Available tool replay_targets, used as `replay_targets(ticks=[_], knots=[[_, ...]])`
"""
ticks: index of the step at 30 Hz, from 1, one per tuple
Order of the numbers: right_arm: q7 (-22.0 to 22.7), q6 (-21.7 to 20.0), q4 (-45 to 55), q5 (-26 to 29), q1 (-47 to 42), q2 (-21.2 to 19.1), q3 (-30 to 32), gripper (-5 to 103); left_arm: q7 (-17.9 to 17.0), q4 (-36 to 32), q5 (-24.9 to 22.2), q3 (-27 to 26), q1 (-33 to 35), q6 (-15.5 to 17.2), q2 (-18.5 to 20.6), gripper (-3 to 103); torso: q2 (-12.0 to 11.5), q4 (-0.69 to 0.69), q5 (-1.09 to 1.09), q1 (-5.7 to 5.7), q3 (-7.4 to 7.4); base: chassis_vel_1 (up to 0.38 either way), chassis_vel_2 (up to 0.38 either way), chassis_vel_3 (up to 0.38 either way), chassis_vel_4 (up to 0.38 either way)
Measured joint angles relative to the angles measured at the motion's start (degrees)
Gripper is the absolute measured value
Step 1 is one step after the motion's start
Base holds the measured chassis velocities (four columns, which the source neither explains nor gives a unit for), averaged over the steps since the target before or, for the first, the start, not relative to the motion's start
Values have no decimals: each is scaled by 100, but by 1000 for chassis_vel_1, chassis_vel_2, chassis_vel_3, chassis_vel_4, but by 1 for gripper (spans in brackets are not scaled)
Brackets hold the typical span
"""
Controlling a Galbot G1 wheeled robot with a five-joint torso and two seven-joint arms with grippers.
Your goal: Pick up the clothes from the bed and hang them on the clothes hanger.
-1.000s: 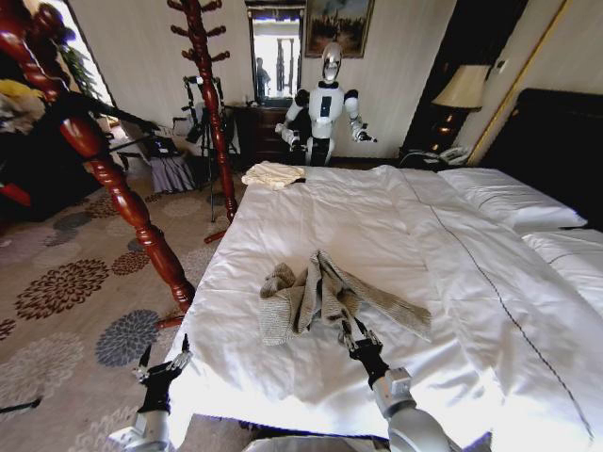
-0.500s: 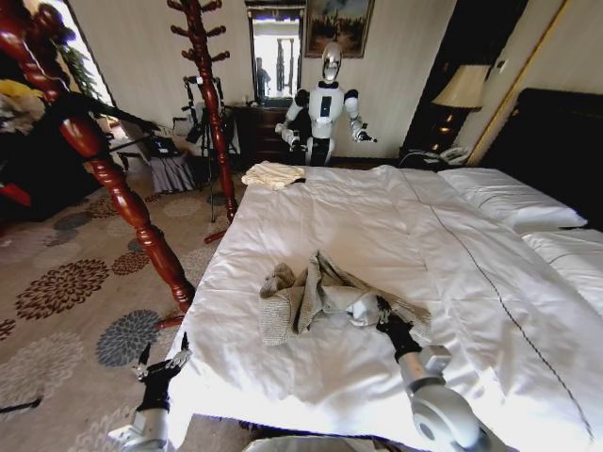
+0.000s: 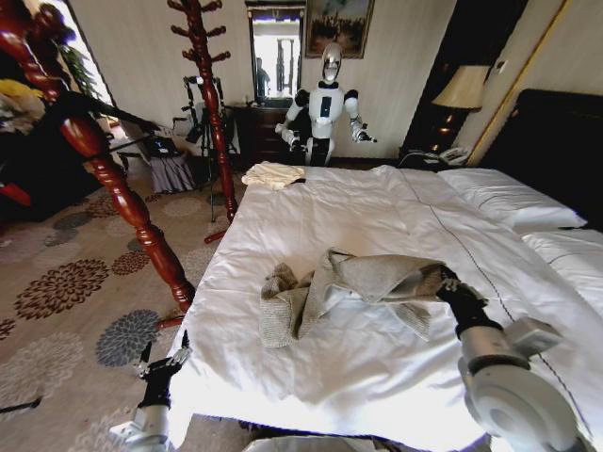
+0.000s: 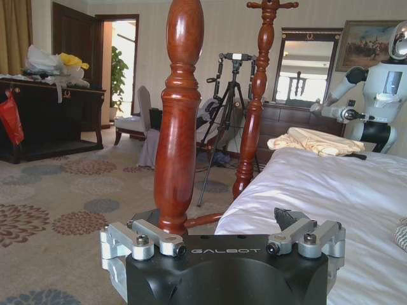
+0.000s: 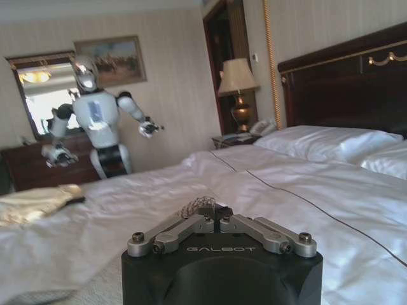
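The clothes, a grey-beige knit cardigan (image 3: 311,297), lie on the white bed (image 3: 358,207) near its foot. One part of the cardigan is stretched out and lifted to the right, where my right gripper (image 3: 443,281) is shut on it. In the right wrist view a tuft of knit (image 5: 198,204) pokes out between the closed fingers (image 5: 191,227) of the right gripper (image 5: 216,219). My left gripper (image 3: 162,363) hangs low beside the bed's foot corner, over the carpet, open with nothing in it (image 4: 222,236). A slim black shape, possibly the clothes hanger (image 3: 108,113), crosses the near coat stand.
Two reddish-brown coat stands rise left of the bed, one close (image 3: 127,207) and one farther back (image 3: 212,104). A cream-yellow folded cloth (image 3: 273,174) lies at the bed's far corner. Another white robot (image 3: 325,104) stands beyond the bed. Pillows (image 3: 513,198) and a dark headboard (image 3: 556,141) are to the right.
My right gripper has moved right and upward along the bed, dragging and lifting part of the cardigan with it. The left arm has stayed still.
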Motion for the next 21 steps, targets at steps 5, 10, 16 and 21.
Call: replay_targets(ticks=[5, 10, 16, 21], knots=[[-2, 23, -1166, -971, 313, -2, -644, 0, 1, 3, -4, 11, -7, 9, 21, 100, 0, 0, 6, 0, 0, 0, 0, 0, 0], [-85, 19, -2141, -1296, 997, -149, -1127, 0, 0, 31, -69, -56, 13, 10, 84, 100, 0, 1, 4, 0, 1, 0, 0, 0, 0], [-343, 140, -3071, -2489, 1615, -187, -1160, 15, -2, 36, -84, -73, 53, 9, 71, 100, -1, 3, 5, 1, 1, 0, 0, 0, 0], [33, -367, -2843, -3327, 1219, -149, -1020, 31, -2, 37, -74, -81, 75, -4, 65, 100, 0, -2, 2, 0, 0, 0, 0, 0, 0]])
